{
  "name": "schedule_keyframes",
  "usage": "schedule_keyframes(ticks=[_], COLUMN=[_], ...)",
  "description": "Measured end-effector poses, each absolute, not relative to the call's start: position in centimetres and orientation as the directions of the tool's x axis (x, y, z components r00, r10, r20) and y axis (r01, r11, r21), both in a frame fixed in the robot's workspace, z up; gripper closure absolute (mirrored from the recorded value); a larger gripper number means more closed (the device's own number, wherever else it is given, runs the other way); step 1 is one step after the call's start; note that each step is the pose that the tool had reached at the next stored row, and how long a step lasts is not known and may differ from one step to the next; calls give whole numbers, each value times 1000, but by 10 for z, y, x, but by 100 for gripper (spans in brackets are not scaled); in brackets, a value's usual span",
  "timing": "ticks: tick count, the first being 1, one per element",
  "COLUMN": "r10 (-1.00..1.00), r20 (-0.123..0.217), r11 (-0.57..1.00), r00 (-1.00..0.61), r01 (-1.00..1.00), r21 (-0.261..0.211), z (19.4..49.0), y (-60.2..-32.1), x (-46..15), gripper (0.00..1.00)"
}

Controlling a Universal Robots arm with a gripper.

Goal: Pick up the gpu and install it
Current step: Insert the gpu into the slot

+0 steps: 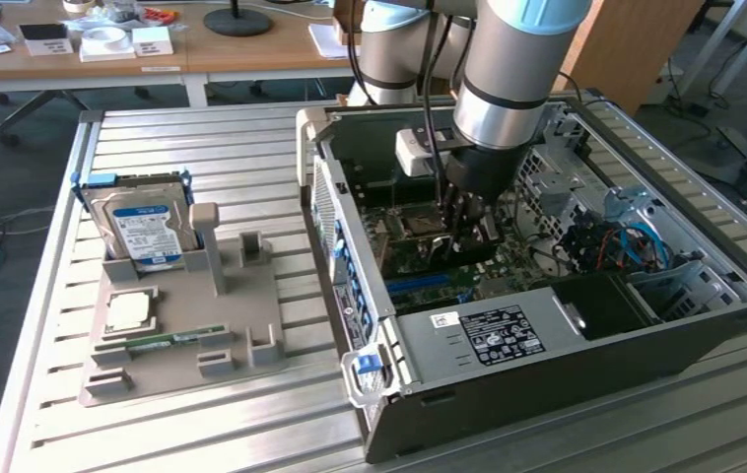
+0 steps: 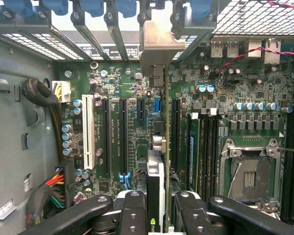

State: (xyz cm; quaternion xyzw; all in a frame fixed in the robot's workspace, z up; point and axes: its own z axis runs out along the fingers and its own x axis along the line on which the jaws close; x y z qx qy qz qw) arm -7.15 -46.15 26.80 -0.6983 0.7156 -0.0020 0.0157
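Observation:
My gripper (image 1: 464, 225) reaches down into the open computer case (image 1: 689, 335), over the motherboard. It is shut on the gpu (image 1: 460, 252), which hangs on edge just above the board. In the wrist view the gpu (image 2: 155, 172) runs edge-on between my two black fingers (image 2: 132, 211), with my gripper (image 2: 159, 218) clamping it from both sides. Its silver bracket (image 2: 159, 45) stands at the case's rear slot openings. The card's lower edge lies along the motherboard (image 2: 132, 83) between two long black expansion slots (image 2: 122, 139); I cannot tell whether it is seated in a slot.
On the exterior view's left, a grey holder (image 1: 236, 325) carries a hard drive with a blue label (image 1: 145, 233), a processor chip (image 1: 130, 311) and a narrow RAM stick (image 1: 173, 340). Inside the case are a white slot (image 2: 88, 132), the CPU socket (image 2: 247, 172), a cable bundle (image 2: 45, 100) and blue cables (image 1: 637, 246).

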Motion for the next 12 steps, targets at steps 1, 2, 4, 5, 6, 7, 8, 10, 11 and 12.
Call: schedule_keyframes(ticks=[1, 2, 4, 5, 6, 7, 8, 10, 11, 12], r10=[-1000, -1000, -1000, -1000, -1000, -1000, -1000, -1000, -1000, -1000], r20=[-20, -20, -20, -20, -19, -19, -19, -19, -19, -19], r11=[25, 25, 25, 25, 25, 25, 25, 25, 25, 25], r00=[-24, -24, -24, -24, -24, -24, -24, -24, -24, -24], r01=[-999, -999, -999, -999, -999, -999, -999, -999, -999, -999], r21=[-25, -25, -25, -25, -25, -25, -25, -25, -25, -25], z=[268, 268, 268, 267, 267, 267, 266, 265, 265, 265], y=[-461, -461, -461, -461, -461, -461, -461, -461, -461, -461], x=[-72, -72, -74, -74, -75, -75, -75, -76, -76, -77], gripper=[73, 73, 73, 73, 73, 73, 73, 73, 73, 73])
